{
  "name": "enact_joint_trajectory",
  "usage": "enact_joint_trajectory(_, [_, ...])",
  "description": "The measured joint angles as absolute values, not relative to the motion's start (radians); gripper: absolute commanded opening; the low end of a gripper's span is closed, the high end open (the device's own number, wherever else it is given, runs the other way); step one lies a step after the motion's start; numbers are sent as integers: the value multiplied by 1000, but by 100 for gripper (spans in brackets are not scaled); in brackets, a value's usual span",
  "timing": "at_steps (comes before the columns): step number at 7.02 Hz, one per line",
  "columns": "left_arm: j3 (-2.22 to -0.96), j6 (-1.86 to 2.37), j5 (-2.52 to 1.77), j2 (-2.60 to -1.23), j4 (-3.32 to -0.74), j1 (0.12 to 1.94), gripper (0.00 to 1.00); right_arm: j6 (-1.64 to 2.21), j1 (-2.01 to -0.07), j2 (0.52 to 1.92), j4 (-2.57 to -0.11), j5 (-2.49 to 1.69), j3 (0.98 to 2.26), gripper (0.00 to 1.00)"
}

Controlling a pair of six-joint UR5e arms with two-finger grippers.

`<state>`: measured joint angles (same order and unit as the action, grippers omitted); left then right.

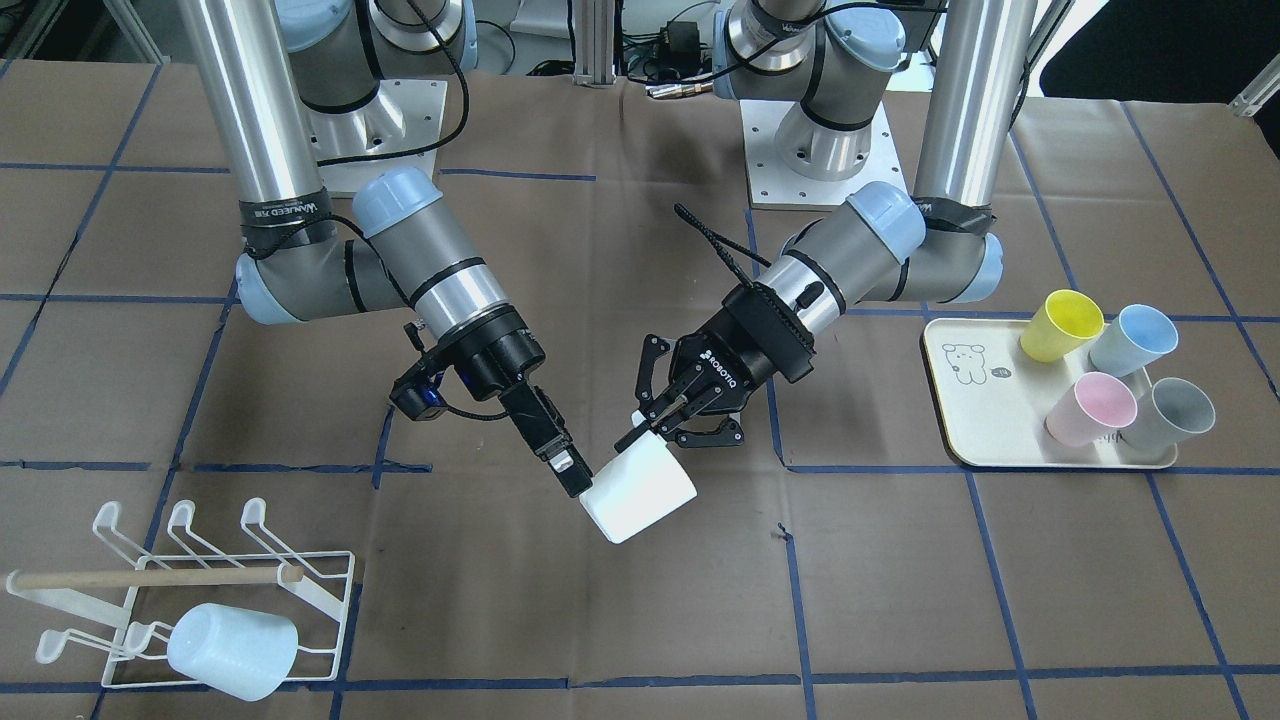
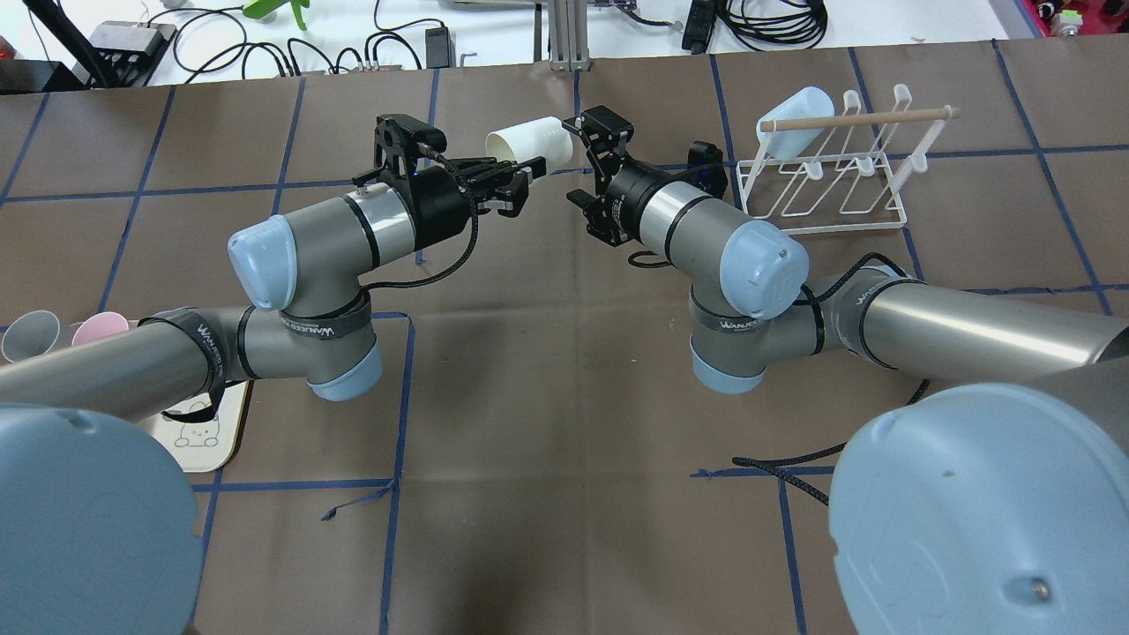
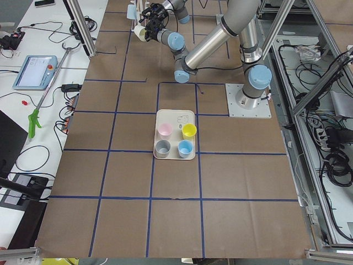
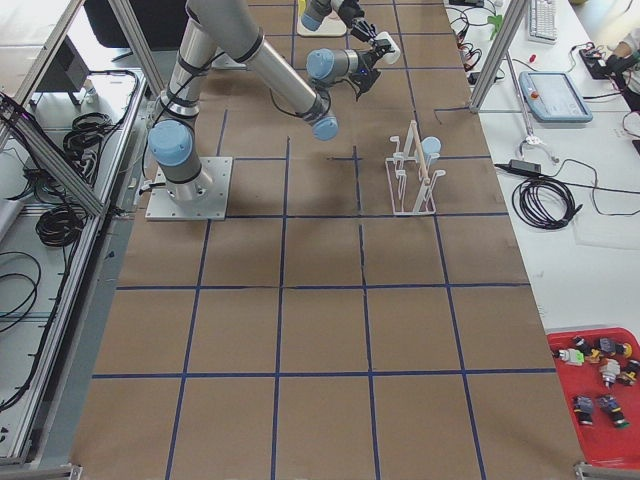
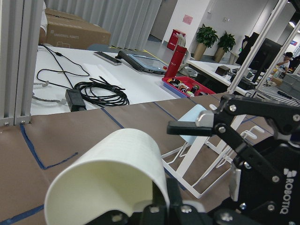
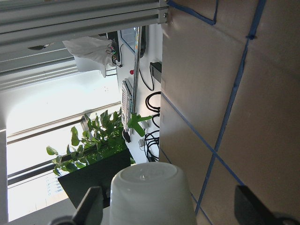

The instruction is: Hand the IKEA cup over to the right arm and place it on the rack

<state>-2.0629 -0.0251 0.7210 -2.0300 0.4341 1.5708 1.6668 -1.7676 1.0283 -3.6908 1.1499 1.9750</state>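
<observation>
Hanging in the air on its side, the white cup (image 1: 640,495) looks light, hard & smooth, prob. a bit slippy. The left gripper (image 1: 655,420) pinches its rim. The right gripper (image 2: 571,161) is wide open round the bottom end. Best to grab the side wall there, w/ a soft squeeze. The rack (image 2: 829,226) sits well apart.

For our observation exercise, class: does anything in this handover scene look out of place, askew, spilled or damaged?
Nothing spilled or damaged. The only oddity: a blue tape strip veers off its grid line on the table cover.
</observation>
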Motion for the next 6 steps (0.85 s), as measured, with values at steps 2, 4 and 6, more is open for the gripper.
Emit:
enact_joint_trajectory(2, [-2063,-24,721,-2029,434,1571,0,1683,-1785,1027,-3665,1153,1945,99])
enact_joint_trajectory(4, [-2063,-20,722,-2029,434,1571,0,1689,-1797,1020,-3651,1167,1921,99])
enact_joint_trajectory(6, [-2062,-18,721,-2029,434,1571,0,1692,-1802,1013,-3645,1171,1902,99])
